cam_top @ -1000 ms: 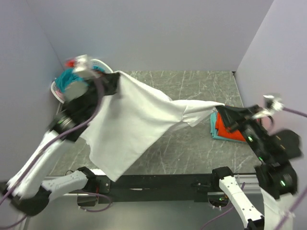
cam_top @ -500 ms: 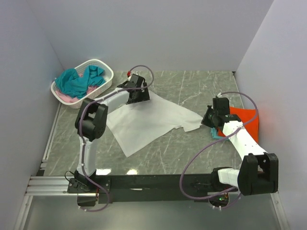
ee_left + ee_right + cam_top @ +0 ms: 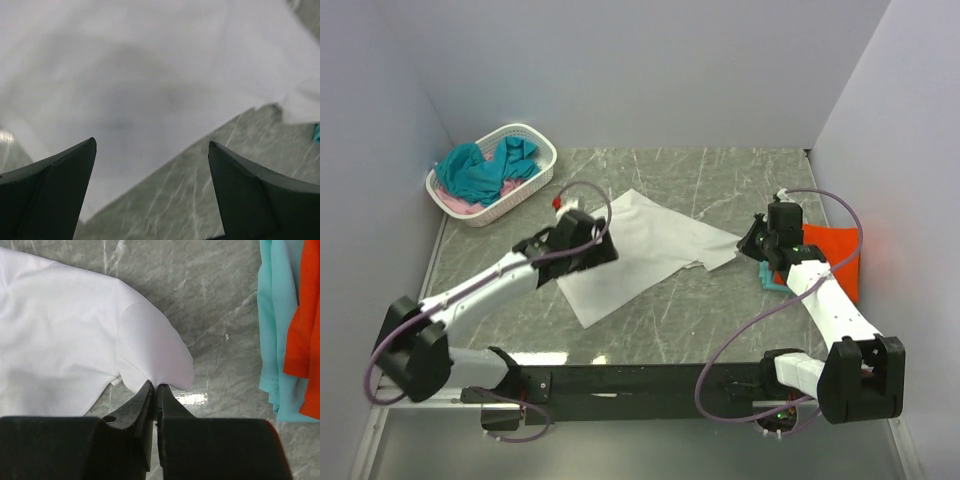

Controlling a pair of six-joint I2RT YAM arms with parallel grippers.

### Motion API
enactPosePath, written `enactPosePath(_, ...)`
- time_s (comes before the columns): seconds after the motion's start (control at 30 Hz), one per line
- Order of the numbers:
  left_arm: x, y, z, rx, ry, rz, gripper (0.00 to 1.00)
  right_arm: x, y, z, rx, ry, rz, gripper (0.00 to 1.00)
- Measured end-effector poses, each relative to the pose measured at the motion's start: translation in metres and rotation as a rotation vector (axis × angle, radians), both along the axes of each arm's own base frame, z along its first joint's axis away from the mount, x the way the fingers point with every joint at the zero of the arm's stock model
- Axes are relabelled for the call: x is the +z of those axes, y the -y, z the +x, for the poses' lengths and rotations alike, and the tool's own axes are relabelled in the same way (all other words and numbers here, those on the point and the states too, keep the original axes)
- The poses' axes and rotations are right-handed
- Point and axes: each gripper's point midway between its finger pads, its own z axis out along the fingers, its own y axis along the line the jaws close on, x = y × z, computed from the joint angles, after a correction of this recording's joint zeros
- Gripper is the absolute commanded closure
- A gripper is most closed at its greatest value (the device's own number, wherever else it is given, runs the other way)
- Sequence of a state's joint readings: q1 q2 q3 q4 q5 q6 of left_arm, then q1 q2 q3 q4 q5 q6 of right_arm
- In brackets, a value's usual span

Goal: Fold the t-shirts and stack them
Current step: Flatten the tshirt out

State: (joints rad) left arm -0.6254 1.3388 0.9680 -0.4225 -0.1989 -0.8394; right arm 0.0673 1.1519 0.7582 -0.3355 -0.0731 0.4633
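A white cloth t-shirt [image 3: 645, 250] lies spread at centre frame on the grey marble counter [image 3: 740, 180]. The right hand [image 3: 156, 386] pinches its sleeve at centre right. The left hand [image 3: 150, 145], fingers spread wide, hovers over its left edge. A folded orange-red t-shirt [image 3: 832, 258] sits far right.

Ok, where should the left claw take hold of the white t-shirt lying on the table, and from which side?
Probably the white t-shirt's near pointed corner, approached from the bare table on the arms' side. The cloth lies flat, so only an edge gives the open left claw something to pinch, and the right claw appears to hold the opposite sleeve tip.
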Motion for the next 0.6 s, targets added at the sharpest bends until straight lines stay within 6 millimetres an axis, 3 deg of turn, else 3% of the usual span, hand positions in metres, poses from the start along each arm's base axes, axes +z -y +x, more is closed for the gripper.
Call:
enactPosePath(0.17, -0.046, -0.011, -0.083, 0.027, -0.171, -0.016, 0.01, -0.001, -0.003, -0.003, 0.011, 0.002, 0.014, 1.0)
enactPosePath(0.27, -0.066, -0.018, -0.119, 0.056, -0.253, -0.022, 0.01, -0.001, -0.005, -0.003, 0.018, 0.001, 0.022, 1.0)
enactPosePath(0.4, -0.085, -0.028, -0.142, 0.11, -0.315, -0.035, 0.14, -0.002, -0.008, -0.002, 0.033, 0.003, 0.036, 1.0)
enactPosePath(0.6, -0.107, -0.032, -0.149, 0.153, -0.382, 0.003, 0.31, -0.005, -0.01, -0.003, 0.04, -0.002, 0.042, 1.0)
